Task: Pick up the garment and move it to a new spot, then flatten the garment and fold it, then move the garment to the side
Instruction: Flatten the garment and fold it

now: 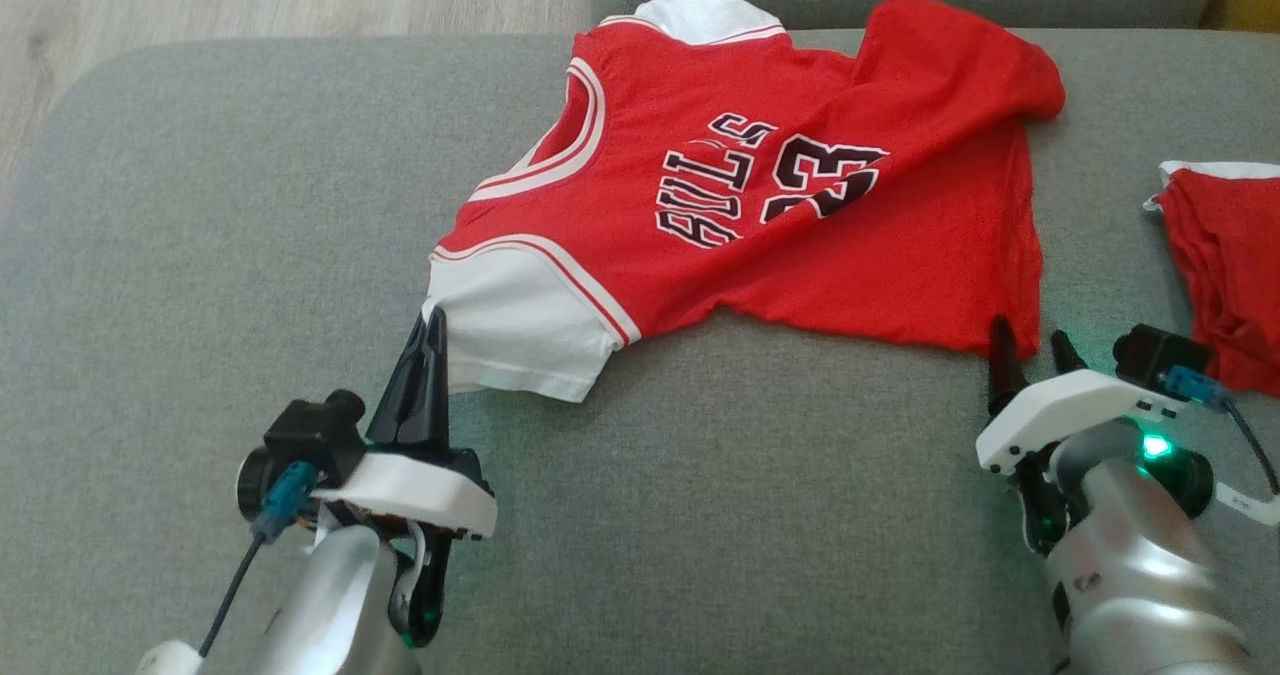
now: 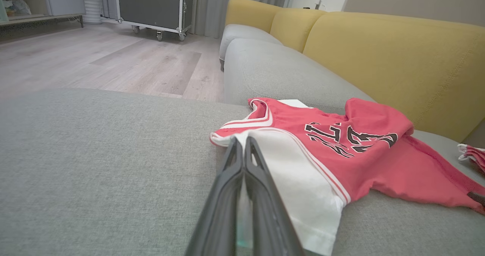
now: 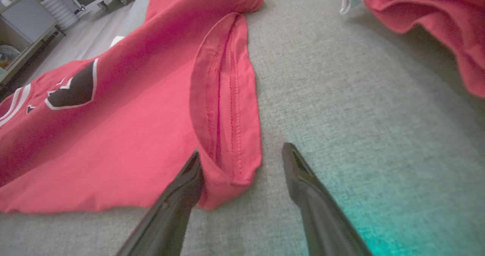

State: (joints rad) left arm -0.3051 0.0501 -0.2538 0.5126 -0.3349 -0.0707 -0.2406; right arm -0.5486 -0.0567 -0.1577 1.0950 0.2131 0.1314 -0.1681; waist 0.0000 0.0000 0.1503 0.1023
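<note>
Your left gripper (image 1: pixel 434 320), jaws clenching the white sleeve of the garment (image 1: pixel 800 255), your right gripper (image 1: pixel 1030 335), jaws standing released astride its hem corner

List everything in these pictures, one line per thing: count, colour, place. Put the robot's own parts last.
jersey: one, red with white sleeves and black lettering, spread on the seat, rumpled at its far right corner.
second garment: one, red with white trim, bunched at the seat's right edge.
sofa seat: one, grey, under both garments.
backrest cushions: at least two, yellow, behind the seat.
floor: one, pale wood, beyond the sofa.
wheeled case: one, dark with metal edges, far off on the floor.
left gripper: one, dark fingers, shut on the jersey's white sleeve.
right gripper: one, dark fingers, open, astride the jersey's hem corner.
</note>
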